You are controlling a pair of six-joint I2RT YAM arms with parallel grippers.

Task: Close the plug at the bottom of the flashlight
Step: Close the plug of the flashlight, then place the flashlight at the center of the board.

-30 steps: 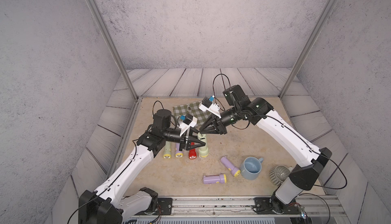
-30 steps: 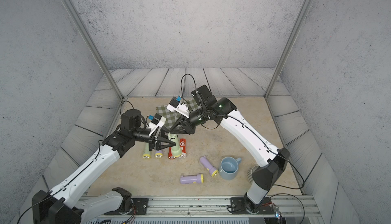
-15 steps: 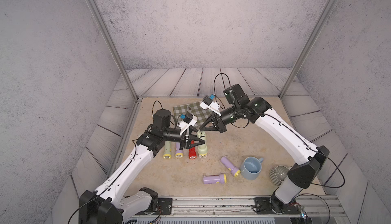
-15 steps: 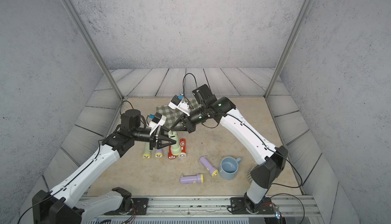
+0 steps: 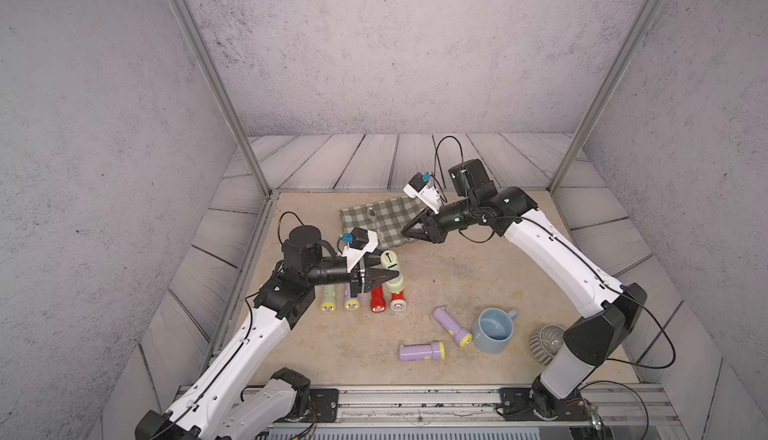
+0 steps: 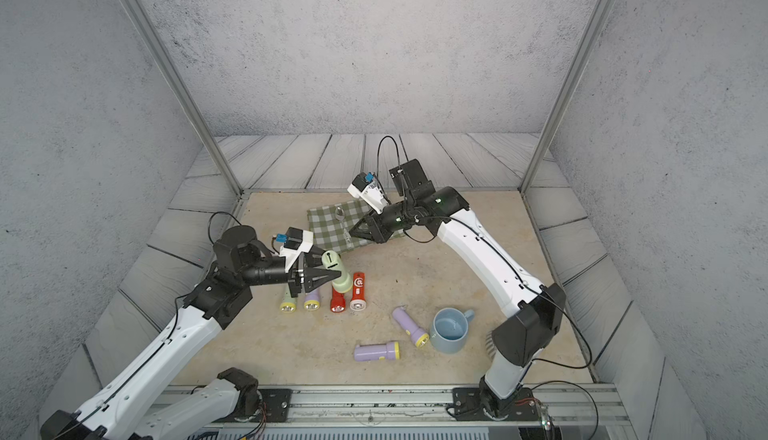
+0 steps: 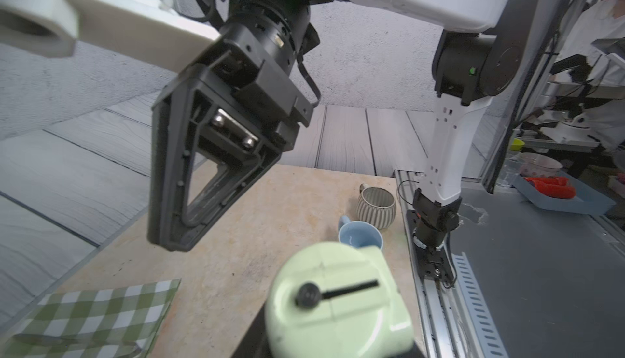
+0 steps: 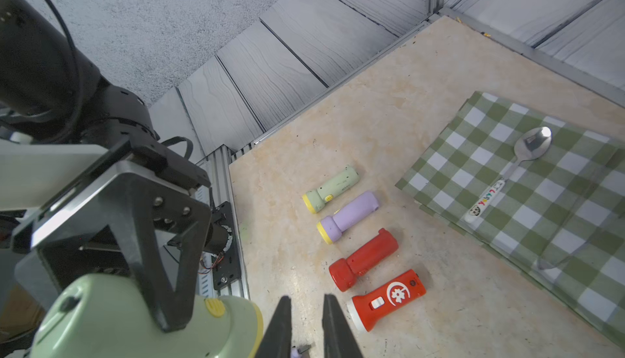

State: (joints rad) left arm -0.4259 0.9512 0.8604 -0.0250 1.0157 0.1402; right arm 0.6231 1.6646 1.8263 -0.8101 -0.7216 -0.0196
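Above table (image 5: 457, 275), left tool (image 5: 397, 280) pinching flashlight (image 5: 390, 262), near upright, base end up; right tool (image 5: 404, 233) slightly parted

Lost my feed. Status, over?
Left gripper shut on green flashlight, bottom up. Right gripper slightly open, empty, raised near cloth. Nothing between them.

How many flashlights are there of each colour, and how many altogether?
Green: 2, the held green flashlight and the green flashlight on the table
Purple: 3 purple flashlights
Red: 2 red flashlights
Total: 7
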